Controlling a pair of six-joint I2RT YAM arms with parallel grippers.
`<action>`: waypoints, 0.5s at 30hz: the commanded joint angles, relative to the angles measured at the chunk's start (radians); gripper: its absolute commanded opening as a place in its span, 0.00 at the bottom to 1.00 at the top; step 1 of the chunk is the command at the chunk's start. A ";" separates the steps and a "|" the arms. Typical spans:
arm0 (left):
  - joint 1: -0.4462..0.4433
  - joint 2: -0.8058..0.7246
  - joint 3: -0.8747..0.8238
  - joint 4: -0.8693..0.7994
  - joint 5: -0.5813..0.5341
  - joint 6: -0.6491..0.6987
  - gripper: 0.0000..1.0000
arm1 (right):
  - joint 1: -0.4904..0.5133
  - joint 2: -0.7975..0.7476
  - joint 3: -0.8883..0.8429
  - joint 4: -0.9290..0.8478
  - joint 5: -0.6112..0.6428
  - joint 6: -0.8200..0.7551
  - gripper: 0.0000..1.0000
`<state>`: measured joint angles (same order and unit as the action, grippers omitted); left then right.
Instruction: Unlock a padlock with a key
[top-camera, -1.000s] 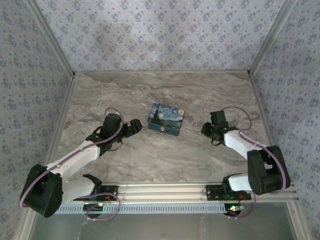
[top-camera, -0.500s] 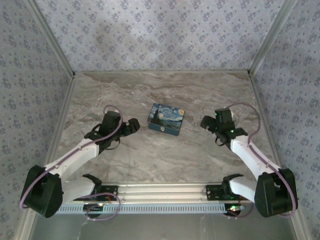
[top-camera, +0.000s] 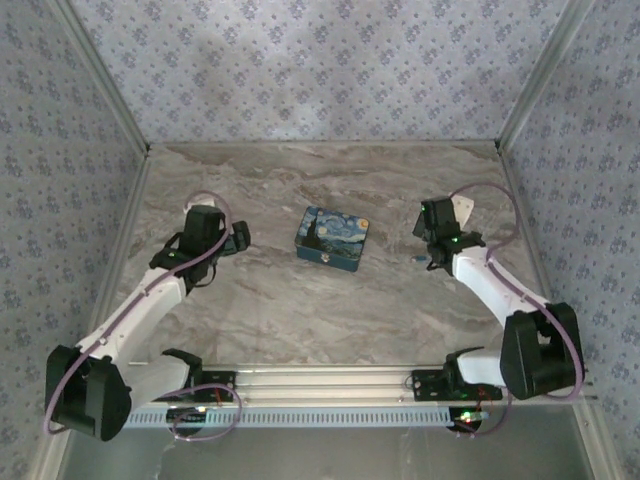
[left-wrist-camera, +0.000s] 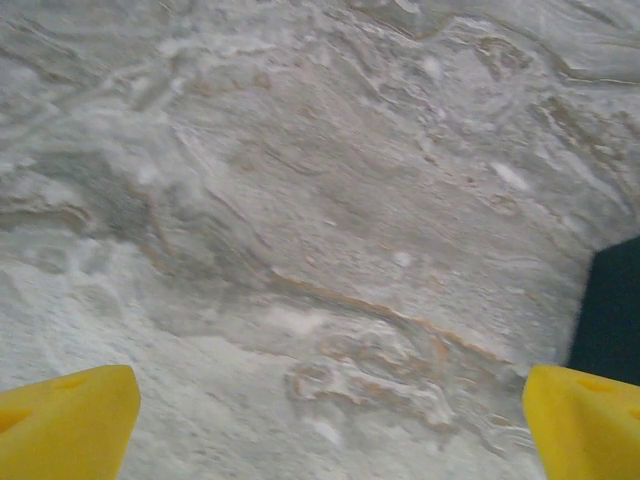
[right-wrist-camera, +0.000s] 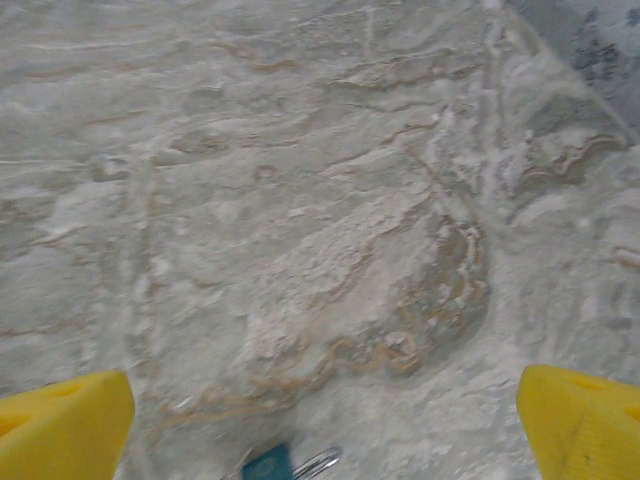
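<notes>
The key (right-wrist-camera: 285, 463), as far as I can read it, is the small teal-headed piece with a metal loop. It lies flat on the table (right-wrist-camera: 300, 200) at the bottom edge of the right wrist view, roughly midway between the two fingertips as framed. I cannot pick out the padlock: in the top view the near face of the tin (top-camera: 333, 238) is too small to resolve. The tin sits near the middle of the table, lid closed and painted side up, between the two arms. The right gripper (right-wrist-camera: 322, 425) is spread to full width: its yellow fingertips (right-wrist-camera: 65, 420) sit at opposite edges of its view with bare marble between them. It has hold of nothing and does not touch the key. In the top view it stands to the right of the tin, apart from it. The left gripper (left-wrist-camera: 325, 420) is likewise fully open and grips nothing; marble lies between its fingertips. The dark edge of the tin shows at the right margin of the left wrist view, just above the right-hand fingertip. In the top view this gripper stands to the left of the tin, apart from it. Patterned walls (top-camera: 320, 70) enclose the table on three sides.
</notes>
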<state>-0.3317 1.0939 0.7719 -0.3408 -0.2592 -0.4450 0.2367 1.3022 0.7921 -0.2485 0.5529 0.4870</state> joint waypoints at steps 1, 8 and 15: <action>0.061 -0.001 0.005 0.014 -0.063 0.112 0.98 | -0.007 -0.004 -0.063 0.184 0.143 -0.118 1.00; 0.211 -0.018 -0.155 0.250 -0.097 0.209 0.98 | -0.093 -0.009 -0.185 0.397 0.142 -0.226 1.00; 0.269 0.082 -0.353 0.693 -0.140 0.252 0.98 | -0.135 0.058 -0.293 0.674 0.127 -0.319 1.00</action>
<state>-0.0746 1.1217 0.4393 0.0910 -0.3672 -0.2325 0.1123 1.3254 0.5385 0.2455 0.6693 0.2306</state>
